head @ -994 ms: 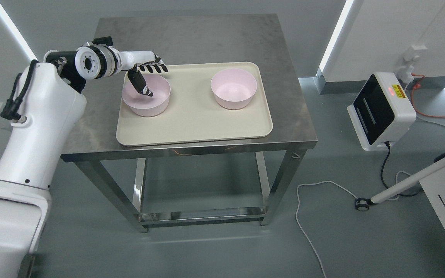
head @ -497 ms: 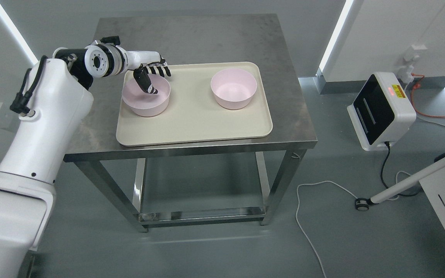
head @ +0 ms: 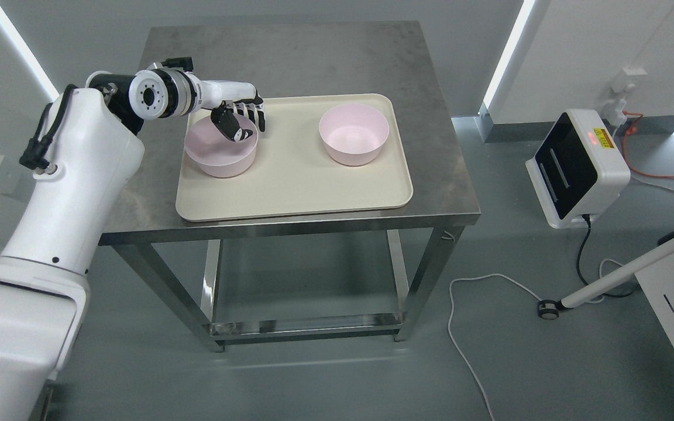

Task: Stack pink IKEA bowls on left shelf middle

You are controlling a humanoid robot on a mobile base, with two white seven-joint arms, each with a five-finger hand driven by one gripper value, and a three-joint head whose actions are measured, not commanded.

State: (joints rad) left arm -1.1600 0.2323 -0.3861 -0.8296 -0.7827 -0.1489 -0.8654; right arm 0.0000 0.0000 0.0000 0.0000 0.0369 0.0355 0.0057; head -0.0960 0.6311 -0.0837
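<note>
The white left arm comes in from the lower left and reaches over the brushed stainless steel table [head: 290,58], ending in the left hand [head: 237,117] with black fingers. That hand sits at the far right rim of the nearer pink round plastic bowl [head: 217,155]: the thumb dips inside the bowl, while the other fingers [head: 253,114] curl down over the rim on its outer side, so the bowl wall lies between thumb and fingers in a pinching grasp. Whether the pads press the wall firmly cannot be told. This bowl stands upright at the left end of the cream rectangular plastic tray [head: 290,187]. Further right on the same tray, well apart, stands the second pink round plastic bowl [head: 353,134], upright and untouched. Off the table to the right, a white box-shaped device with a black panel [head: 574,166] sits on the grey floor.
</note>
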